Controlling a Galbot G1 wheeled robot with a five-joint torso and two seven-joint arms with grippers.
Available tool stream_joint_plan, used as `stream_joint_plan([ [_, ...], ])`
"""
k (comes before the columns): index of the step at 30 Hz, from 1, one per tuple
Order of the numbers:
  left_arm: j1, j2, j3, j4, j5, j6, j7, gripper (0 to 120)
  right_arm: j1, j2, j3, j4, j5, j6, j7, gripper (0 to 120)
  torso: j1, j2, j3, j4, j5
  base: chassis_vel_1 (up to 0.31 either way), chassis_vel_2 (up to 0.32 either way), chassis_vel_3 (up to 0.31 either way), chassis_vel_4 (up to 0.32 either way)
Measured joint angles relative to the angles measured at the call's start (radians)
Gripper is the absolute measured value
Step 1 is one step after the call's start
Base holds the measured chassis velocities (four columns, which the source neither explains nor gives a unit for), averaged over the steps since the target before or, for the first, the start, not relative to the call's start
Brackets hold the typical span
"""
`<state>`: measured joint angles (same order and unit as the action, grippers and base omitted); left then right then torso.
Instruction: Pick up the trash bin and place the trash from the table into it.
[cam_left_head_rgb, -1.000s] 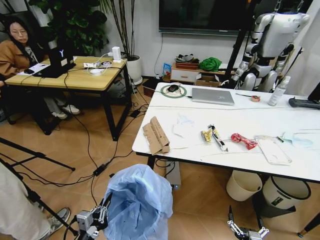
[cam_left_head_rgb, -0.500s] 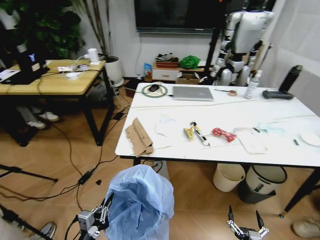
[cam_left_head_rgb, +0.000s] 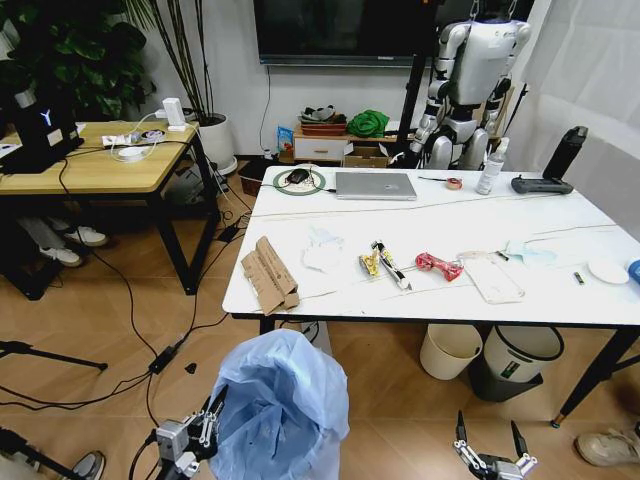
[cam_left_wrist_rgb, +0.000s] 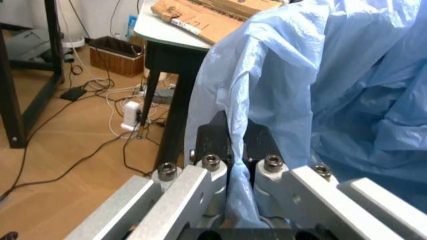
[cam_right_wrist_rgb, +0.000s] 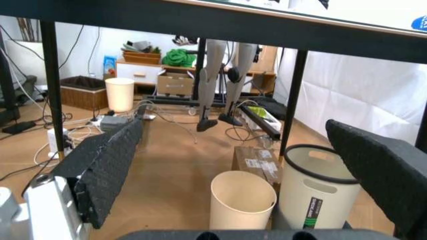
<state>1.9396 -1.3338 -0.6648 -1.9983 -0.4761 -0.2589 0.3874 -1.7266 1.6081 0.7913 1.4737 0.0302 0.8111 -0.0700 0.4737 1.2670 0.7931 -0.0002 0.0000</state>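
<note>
The trash bin (cam_left_head_rgb: 280, 410), with its crinkly light-blue bag (cam_left_wrist_rgb: 347, 90) bulging over the rim, hangs low in front of me. My left gripper (cam_left_head_rgb: 205, 428) is shut on a fold of that bag, and the dark fingers (cam_left_wrist_rgb: 217, 140) pinch the plastic. My right gripper (cam_left_head_rgb: 487, 447) hangs open and empty just below table height at lower right. On the white marble table (cam_left_head_rgb: 450, 225) lies the trash: folded cardboard (cam_left_head_rgb: 268, 275), white tissue (cam_left_head_rgb: 322, 252), a yellow-black wrapper (cam_left_head_rgb: 378, 263), a red wrapper (cam_left_head_rgb: 438, 266), a clear tray (cam_left_head_rgb: 492, 278), a pale-blue mask (cam_left_head_rgb: 525, 252) and a white lid (cam_left_head_rgb: 607, 270).
A silver laptop (cam_left_head_rgb: 374, 185) and a white bottle (cam_left_head_rgb: 489, 167) stand at the table's far side. Under the table sit a cream bin (cam_left_head_rgb: 448, 350) and a white bin with a dark rim. A wooden desk (cam_left_head_rgb: 95, 170) is at left, with cables on the floor.
The whole head view has shifted, so the camera moved: the marble table now lies more centred and more of its right end shows. Both grippers and the bin keep their places in the picture.
</note>
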Motion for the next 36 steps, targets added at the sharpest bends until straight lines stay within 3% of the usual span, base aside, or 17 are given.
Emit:
stream_joint_plan([
  [13,-0.001,-0.002,-0.013,0.002,0.031,0.026,-0.051,0,-0.006,0.000,-0.001,0.004,0.000,0.000,0.000,100,0.000,-0.001,0.000,0.0000,0.0000,0.000,0.000,0.000,0.000],
  [19,0.030,0.014,-0.035,-0.026,0.012,0.065,-0.057,0,-0.077,-0.021,-0.035,0.172,0.051,-0.004,-0.020,100,0.000,-0.001,0.000,-0.0004,0.0006,0.000,0.000,0.000,0.000],
  [24,0.055,0.043,-0.049,-0.040,-0.030,0.117,-0.072,0,-0.126,-0.202,-0.077,0.394,0.170,-0.123,-0.037,100,0.000,-0.001,-0.001,-0.0004,0.0000,0.000,0.000,0.000,0.000],
  [26,0.070,0.039,-0.056,-0.049,-0.047,0.137,-0.092,0,-0.092,-0.292,-0.112,0.459,0.249,-0.217,-0.034,100,0.000,-0.001,-0.001,-0.0001,0.0001,0.000,0.000,0.000,0.000],
  [27,0.070,0.039,-0.056,-0.049,-0.047,0.137,-0.092,0,-0.092,-0.292,-0.112,0.459,0.249,-0.217,-0.034,100,0.000,-0.001,-0.001,-0.0001,0.0001,0.000,0.000,0.000,0.000],
  [32,0.083,0.017,-0.083,-0.076,-0.075,0.192,-0.160,0,0.106,-0.497,-0.203,0.509,0.441,-0.467,0.026,100,0.000,-0.001,0.000,0.0001,0.0003,0.000,0.000,0.000,0.000],
  [36,0.082,0.008,-0.102,-0.096,-0.079,0.208,-0.180,0,0.234,-0.563,-0.251,0.503,0.550,-0.589,0.039,100,0.000,-0.001,0.000,0.0004,0.0002,0.000,0.000,0.000,0.000],
])
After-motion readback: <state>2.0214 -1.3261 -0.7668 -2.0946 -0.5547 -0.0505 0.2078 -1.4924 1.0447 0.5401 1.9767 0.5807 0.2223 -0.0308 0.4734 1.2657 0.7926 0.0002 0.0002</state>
